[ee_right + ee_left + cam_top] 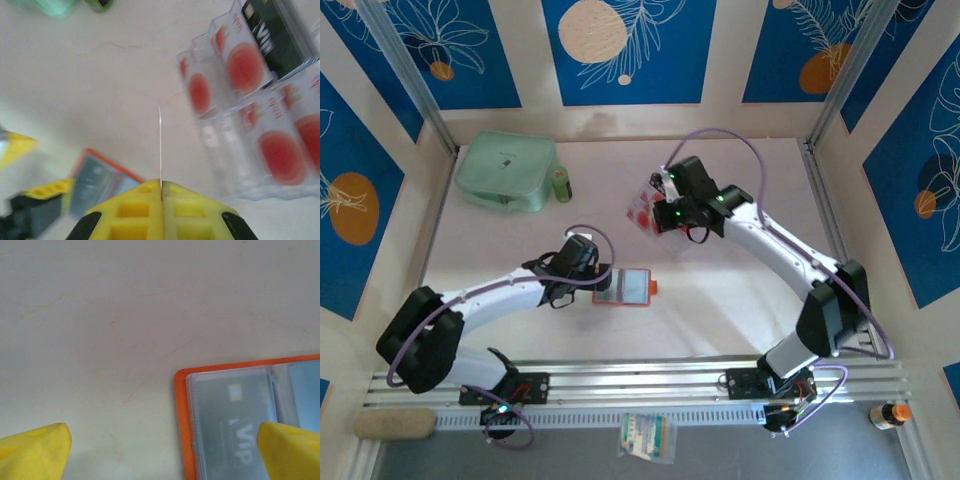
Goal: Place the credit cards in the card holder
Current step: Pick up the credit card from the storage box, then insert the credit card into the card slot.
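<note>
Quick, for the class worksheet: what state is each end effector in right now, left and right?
Left end effector: open, holding nothing.
Right end effector: closed on a credit card, seen edge-on.

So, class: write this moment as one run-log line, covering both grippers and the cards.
left gripper: open, at open card holder | right gripper: shut on credit card, edge-on | other cards: in clear rack

The orange card holder (pixel 623 287) lies open on the table (pixel 720 320), just beside the left hand (pixel 598 284); farther back, the right hand (pixel 658 208) is at the credit cards (pixel 640 210).
</note>
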`<action>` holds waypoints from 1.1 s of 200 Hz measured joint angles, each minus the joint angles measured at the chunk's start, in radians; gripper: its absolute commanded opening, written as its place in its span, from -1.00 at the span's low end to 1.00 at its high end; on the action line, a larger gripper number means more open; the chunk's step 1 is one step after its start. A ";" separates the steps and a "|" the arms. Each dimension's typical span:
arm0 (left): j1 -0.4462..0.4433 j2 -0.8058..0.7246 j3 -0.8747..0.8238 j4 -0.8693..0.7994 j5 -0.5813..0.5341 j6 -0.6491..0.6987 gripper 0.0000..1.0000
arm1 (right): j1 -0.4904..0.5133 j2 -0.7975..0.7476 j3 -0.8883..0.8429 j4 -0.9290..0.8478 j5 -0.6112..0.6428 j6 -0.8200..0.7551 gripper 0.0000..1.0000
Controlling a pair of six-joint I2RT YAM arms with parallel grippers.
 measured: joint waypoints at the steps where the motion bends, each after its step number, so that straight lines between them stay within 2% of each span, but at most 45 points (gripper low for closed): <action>1: 0.000 0.001 0.001 0.000 0.000 0.001 0.91 | -0.002 -0.003 -0.007 0.007 -0.006 0.006 -1.00; 41: 0.000 0.048 0.010 -0.011 -0.001 0.019 0.91 | -0.031 -0.085 -0.381 0.352 -0.227 0.296 -1.00; 75: 0.000 0.062 0.010 -0.024 -0.006 0.033 0.91 | 0.024 -0.084 -0.568 0.583 -0.274 0.461 -1.00; 135: 0.000 0.075 0.007 -0.027 -0.013 0.033 0.90 | 0.117 -0.016 -0.655 0.843 -0.247 0.581 -1.00; 220: 0.000 0.074 -0.028 -0.027 -0.019 0.029 0.89 | 0.142 0.065 -0.683 0.975 -0.196 0.631 -1.00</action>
